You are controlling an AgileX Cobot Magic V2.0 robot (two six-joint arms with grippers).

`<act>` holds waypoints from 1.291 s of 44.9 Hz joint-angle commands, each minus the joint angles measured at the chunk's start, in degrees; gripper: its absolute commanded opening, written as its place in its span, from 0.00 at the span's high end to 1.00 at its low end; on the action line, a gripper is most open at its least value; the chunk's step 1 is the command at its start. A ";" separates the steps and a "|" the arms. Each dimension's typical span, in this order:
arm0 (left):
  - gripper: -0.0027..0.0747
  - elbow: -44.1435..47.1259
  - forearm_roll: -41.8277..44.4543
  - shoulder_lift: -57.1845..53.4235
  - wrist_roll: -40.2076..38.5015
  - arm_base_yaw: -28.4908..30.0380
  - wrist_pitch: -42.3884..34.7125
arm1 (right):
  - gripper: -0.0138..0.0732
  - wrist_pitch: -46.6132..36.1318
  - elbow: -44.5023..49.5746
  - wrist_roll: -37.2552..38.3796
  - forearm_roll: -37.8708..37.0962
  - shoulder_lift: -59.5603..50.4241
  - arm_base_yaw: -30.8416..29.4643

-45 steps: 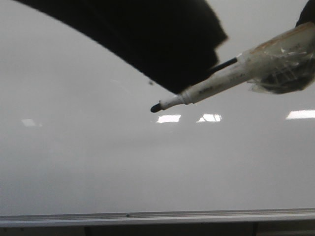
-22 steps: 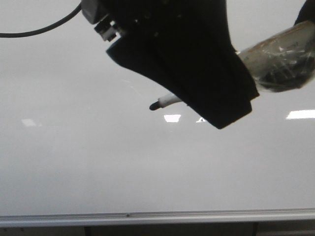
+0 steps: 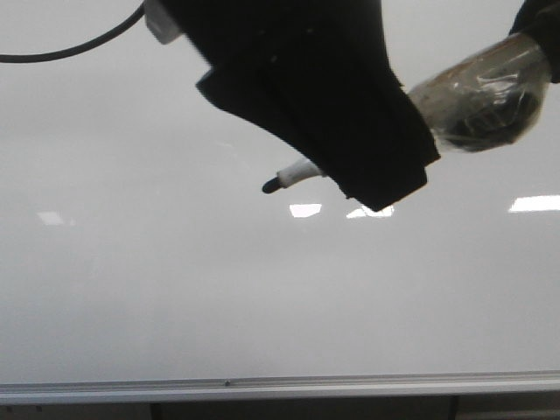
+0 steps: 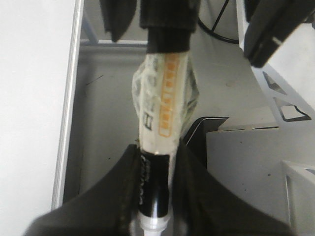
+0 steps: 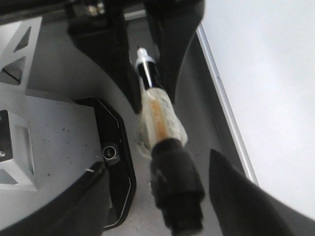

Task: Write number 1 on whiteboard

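The whiteboard point(image 3: 175, 289) fills the front view, with its silver rail point(image 3: 262, 385) along the bottom. No black stroke of a number 1 shows on its visible part. A white marker's black tip point(image 3: 271, 185) points left, just in front of the board. My left gripper point(image 3: 367, 175) covers the barrel. In the left wrist view my left gripper point(image 4: 155, 196) is shut on the marker's black band point(image 4: 153, 187). My right gripper point(image 5: 155, 164) has its fingers wide apart on either side of the black end piece point(image 5: 174, 182) of the tape-wrapped marker point(image 5: 157, 118).
A black cable point(image 3: 70, 52) hangs at the top left of the front view. The wrist views show the board's edge point(image 4: 66, 123), grey and white frame parts point(image 4: 290, 73) and a black base plate point(image 5: 118, 162) below the arms.
My left gripper came in over the marker's barrel and now hides most of it. The marker tip shifted slightly left and up, and the taped end rose a little.
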 commanded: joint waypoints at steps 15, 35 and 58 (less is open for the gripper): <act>0.89 -1.43 29.92 -10.33 -37.90 13.84 0.91 | 0.27 -3.47 -1.59 20.37 -18.52 -7.14 -11.21; 0.89 7.11 25.44 -12.25 -44.26 50.77 -19.78 | 0.27 -4.09 -1.52 20.47 -18.41 -7.19 -12.27; 0.88 5.55 20.10 1.54 -44.26 54.74 -37.36 | 0.27 -4.42 -1.52 20.47 -18.37 -7.19 -12.27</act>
